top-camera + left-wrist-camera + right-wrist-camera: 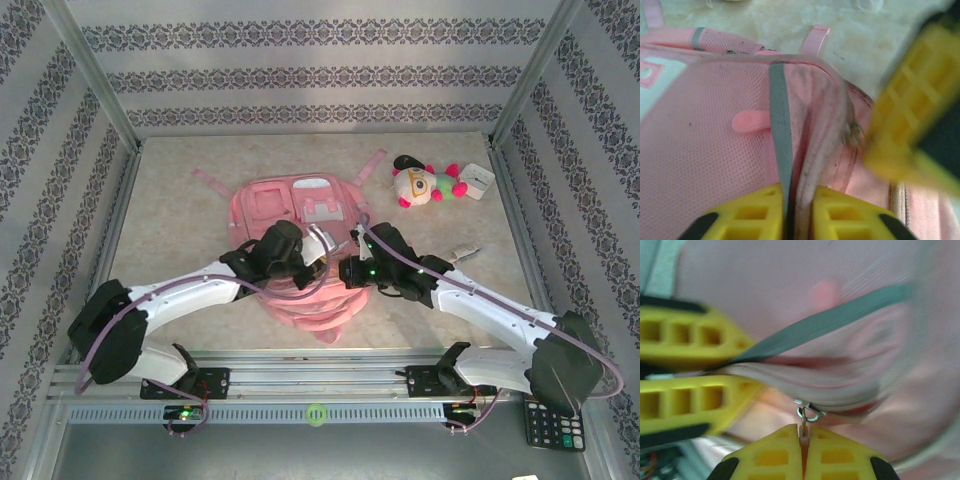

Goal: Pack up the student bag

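You're early in the job: the student bag [262, 205] lies flat at the centre of the table [180, 200], and nothing shows as packed. The plush toy [425, 183] sits out at about 2 o'clock from the bag, with a small white item [478, 182] just beside it. A calculator [553, 425] is well away at 5 o'clock, off the table edge. Your left gripper [796, 196] has its jaws nearly together, pinching the bag's fabric edge next to the grey strip [780, 130]. Your right gripper [802, 434] is fully closed on the zipper pull [807, 412]. That reads as opening the zip, so unzipping, loading and closing are all left. Hard to tell: how far the zip is open, since no interior shows. The right wrist view is motion-blurred. From above, both arms cover the bag's near half, so you can't see the opening. You can't make out what the white item is either.
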Tool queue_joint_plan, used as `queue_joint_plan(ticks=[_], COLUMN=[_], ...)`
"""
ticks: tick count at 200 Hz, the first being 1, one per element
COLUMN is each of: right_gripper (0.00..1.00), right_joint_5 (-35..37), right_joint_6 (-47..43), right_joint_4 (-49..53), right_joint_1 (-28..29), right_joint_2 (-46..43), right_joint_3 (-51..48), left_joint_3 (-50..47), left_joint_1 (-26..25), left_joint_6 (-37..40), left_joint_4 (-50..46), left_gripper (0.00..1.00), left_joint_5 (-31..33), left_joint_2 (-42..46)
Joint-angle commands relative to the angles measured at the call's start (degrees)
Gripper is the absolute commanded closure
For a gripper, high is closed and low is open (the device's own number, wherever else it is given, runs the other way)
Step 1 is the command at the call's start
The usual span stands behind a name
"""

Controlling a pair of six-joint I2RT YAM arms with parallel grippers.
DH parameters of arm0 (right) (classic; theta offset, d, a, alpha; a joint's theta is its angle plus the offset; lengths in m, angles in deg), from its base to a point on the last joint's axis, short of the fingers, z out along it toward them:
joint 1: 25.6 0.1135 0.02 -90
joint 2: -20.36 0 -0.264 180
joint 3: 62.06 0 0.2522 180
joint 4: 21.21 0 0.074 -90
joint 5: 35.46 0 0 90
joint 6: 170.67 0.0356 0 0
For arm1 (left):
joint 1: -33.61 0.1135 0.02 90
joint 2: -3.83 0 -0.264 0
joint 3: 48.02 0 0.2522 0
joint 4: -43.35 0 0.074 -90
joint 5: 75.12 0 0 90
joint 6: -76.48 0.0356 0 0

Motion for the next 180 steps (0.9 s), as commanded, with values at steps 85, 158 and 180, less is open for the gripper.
queue_joint_plan(ticks=[85, 158, 180], right_gripper=[1.00, 1.00, 1.00], right_joint_5=[-14.76, -12.32, -7.88], right_joint_6=[8.27, 6.30, 3.97], right_joint_4=[4.28, 10.71, 15.76], right_joint_1=[-5.84, -4.83, -0.87], right_joint_2=[-2.94, -2.16, 0.38], right_joint_3=[-2.28, 2.07, 7.30], left_joint_3=[11.21, -3.00, -9.25], left_joint_1=[19.53, 24.66, 24.07], left_joint_6=[-27.15, -41.55, -47.90], left_joint_4=[-18.86, -13.15, -9.99], left_gripper=[0.37, 0.43, 0.47], left_joint_5=[8.08, -4.79, -7.72], left_joint_2=[6.80, 11.36, 14.04])
